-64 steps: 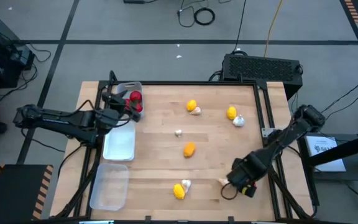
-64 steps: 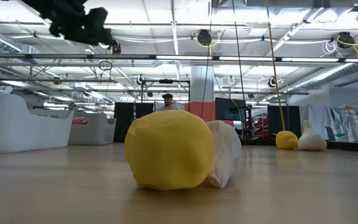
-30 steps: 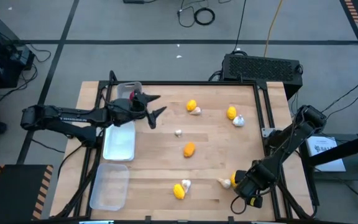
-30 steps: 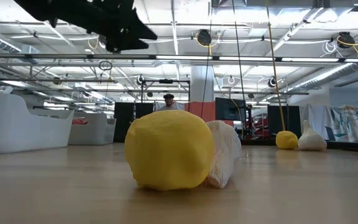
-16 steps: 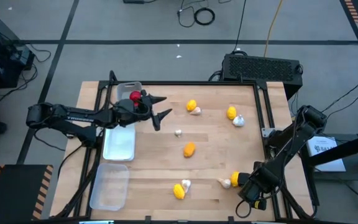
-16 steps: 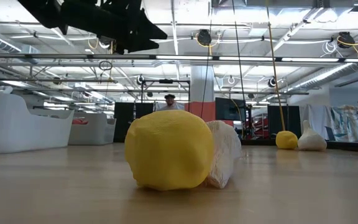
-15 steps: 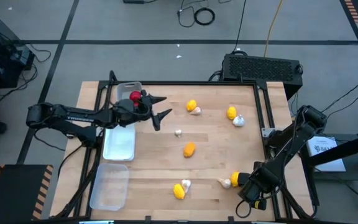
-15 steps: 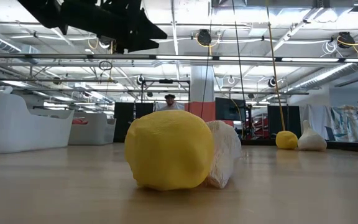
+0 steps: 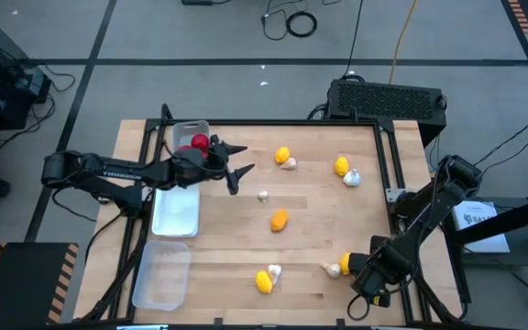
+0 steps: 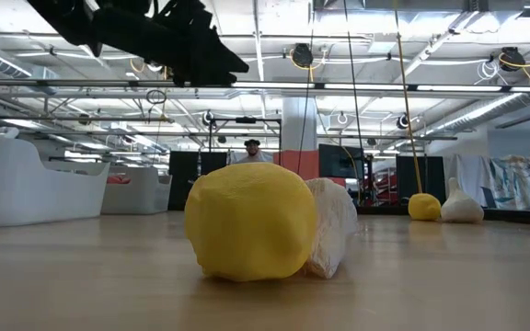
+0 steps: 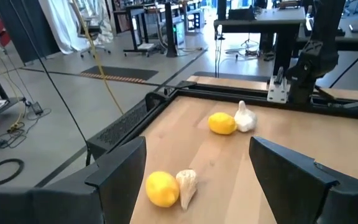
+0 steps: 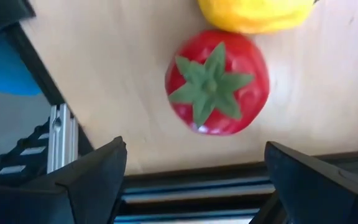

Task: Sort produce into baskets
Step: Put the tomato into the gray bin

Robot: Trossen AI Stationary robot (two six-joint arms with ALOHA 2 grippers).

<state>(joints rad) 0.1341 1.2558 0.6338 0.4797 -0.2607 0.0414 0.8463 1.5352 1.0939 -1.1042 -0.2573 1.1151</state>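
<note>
My left gripper (image 9: pixel 239 161) hangs open and empty above the table, just right of the far tray (image 9: pixel 183 130), which holds red pieces (image 9: pixel 197 142). The left wrist view (image 11: pixel 201 186) looks past it at a yellow piece (image 11: pixel 161 188) beside a garlic bulb (image 11: pixel 186 183). My right gripper (image 9: pixel 371 280) is open near the table's near right corner. Its wrist view (image 12: pixel 197 180) shows a red tomato (image 12: pixel 216 84) and a yellow piece (image 12: pixel 253 12) lying on the wood beyond the fingers. In the high view the arm hides the tomato.
Two more trays, middle (image 9: pixel 176 209) and near (image 9: pixel 161 275), lie along the left side. Yellow-and-garlic pairs lie at the far middle (image 9: pixel 282 155), far right (image 9: pixel 341 166) and near middle (image 9: pixel 263 282). An orange piece (image 9: pixel 279 220) and a small bulb (image 9: pixel 263 195) lie mid-table. The black frame rail (image 12: pixel 185 186) runs close to the tomato.
My left gripper has moved slowly from the far tray toward the table's right, staying open and empty. My right gripper has drawn back a little toward the near right corner, uncovering the yellow piece beside the garlic bulb.
</note>
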